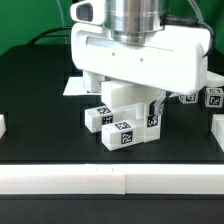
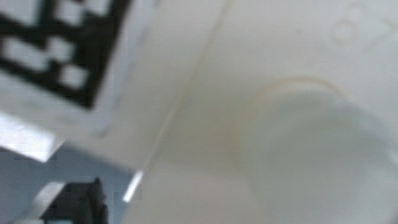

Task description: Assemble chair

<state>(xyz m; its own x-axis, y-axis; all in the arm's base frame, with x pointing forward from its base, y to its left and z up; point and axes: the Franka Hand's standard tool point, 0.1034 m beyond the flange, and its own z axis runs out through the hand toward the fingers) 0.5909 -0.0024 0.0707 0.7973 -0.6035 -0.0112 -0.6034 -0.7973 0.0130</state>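
In the exterior view the chair [image 1: 121, 130] stands mid-table as a blocky cluster of white tagged parts. My gripper [image 1: 122, 97] is lowered straight over it, its wide white body hiding the cluster's top. The jaws stand wide, straddling the upper block, and one finger [image 1: 92, 86] shows on the exterior view's right. Whether the fingers touch the block cannot be told. In the wrist view a white chair part [image 2: 231, 110] fills almost the whole picture, very close and blurred, with a black-and-white tag [image 2: 63, 45] at one corner. A dark fingertip shows there at the lower left.
The marker board [image 1: 76, 88] lies behind the gripper on the exterior view's left. Small tagged cubes [image 1: 212, 97] and a white part [image 1: 217, 128] sit on the exterior view's right. A white piece [image 1: 2, 125] is at the left edge. A long white rail [image 1: 110, 180] runs along the front.
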